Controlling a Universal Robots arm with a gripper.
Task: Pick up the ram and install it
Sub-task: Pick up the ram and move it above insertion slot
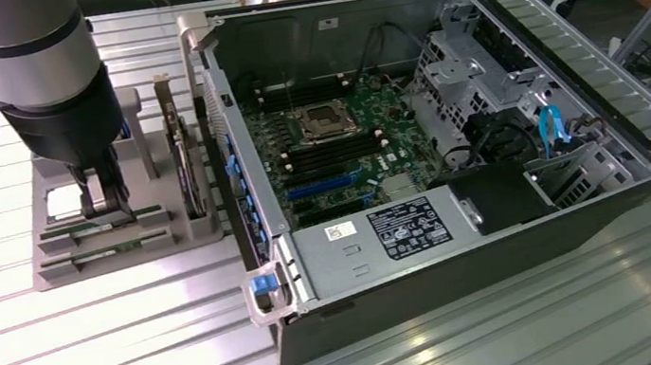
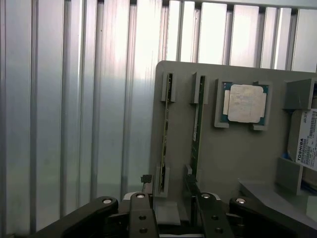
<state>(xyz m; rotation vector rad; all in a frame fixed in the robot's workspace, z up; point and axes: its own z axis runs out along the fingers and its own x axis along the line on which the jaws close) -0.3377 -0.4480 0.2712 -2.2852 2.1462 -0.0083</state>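
Right, exterior view: the gripper hangs low over the holder, jaws spread, empty. Wrist view: the ram stands edge-up in its slot, its twin beside it; best to centre squarely and pinch only one.

Tool spread at ram; 2nd stick, CPU beside, grey tray.

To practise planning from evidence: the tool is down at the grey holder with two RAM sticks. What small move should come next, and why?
Probably close the tool on the ram. Its fingers stand apart on either side of that stick's end, low at the grey holder; the second stick lies close beside one finger, so close gently.
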